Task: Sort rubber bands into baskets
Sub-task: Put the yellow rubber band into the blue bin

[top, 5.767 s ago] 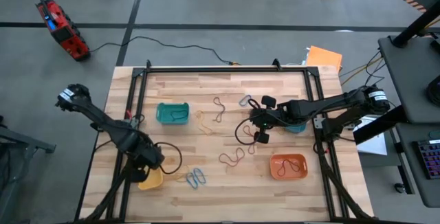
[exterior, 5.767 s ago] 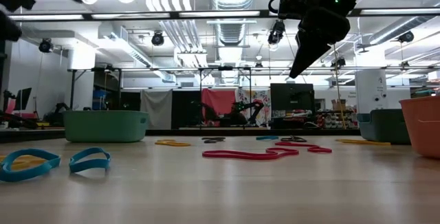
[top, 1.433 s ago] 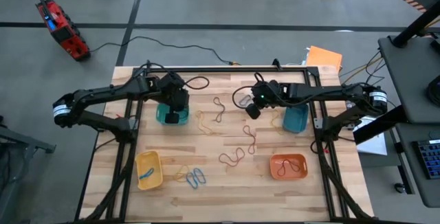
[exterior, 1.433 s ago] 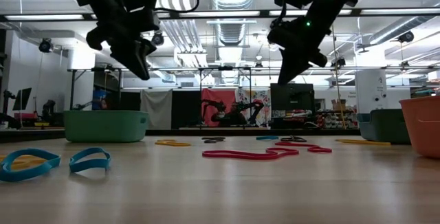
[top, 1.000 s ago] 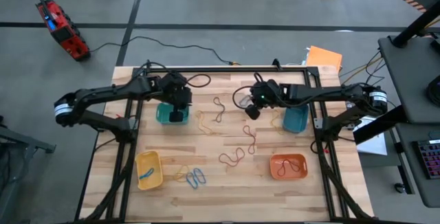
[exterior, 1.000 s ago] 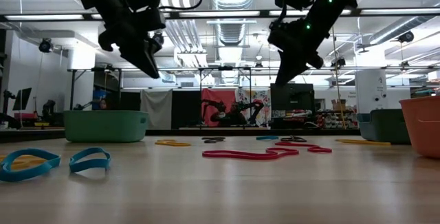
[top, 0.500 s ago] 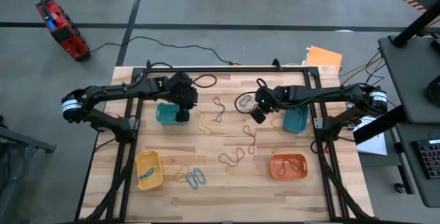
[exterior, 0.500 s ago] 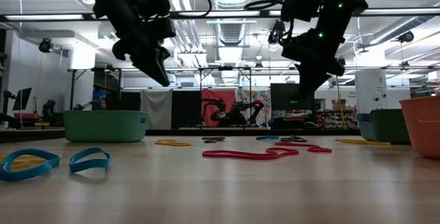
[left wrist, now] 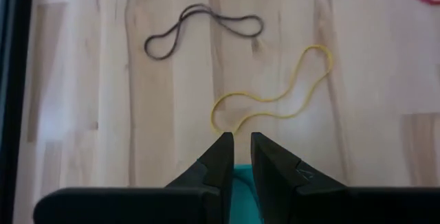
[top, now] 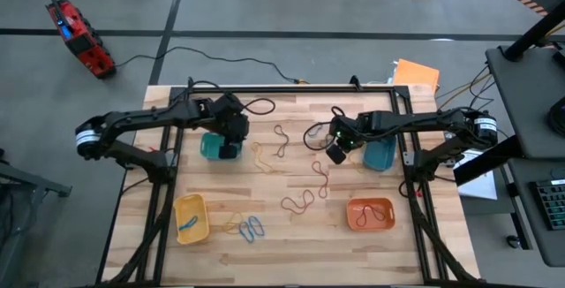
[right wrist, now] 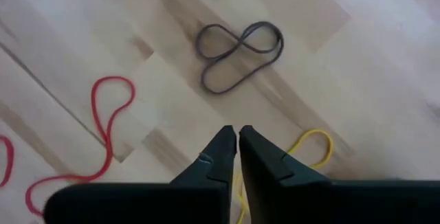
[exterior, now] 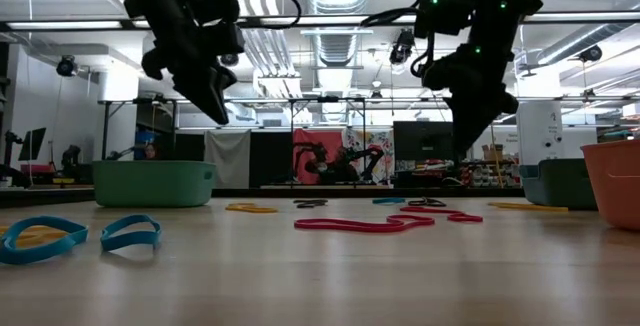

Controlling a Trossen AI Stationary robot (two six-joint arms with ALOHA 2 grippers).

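Grippers — left gripper [top: 231, 149] (over teal basket [top: 210, 146]), right gripper [top: 336, 155] — hover closed.

We have the wooden slatted counter [top: 291, 235] carrying four baskets: teal-green plastic basket [top: 210, 146] rear-left, yellow plastic basket [top: 191, 218] front-left, blue plastic basket [top: 380, 154] rear-right, orange plastic basket [top: 369, 214] front-right. Loose rubber bands [top: 298, 201] lie between them, mid-counter.

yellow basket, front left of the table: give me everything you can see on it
The yellow basket is a small shallow tray of yellow plastic with rounded corners, sitting flat on the wooden table near its front left corner. A blue rubber band lies inside it. Neither gripper is near; both are up over the table's far half.
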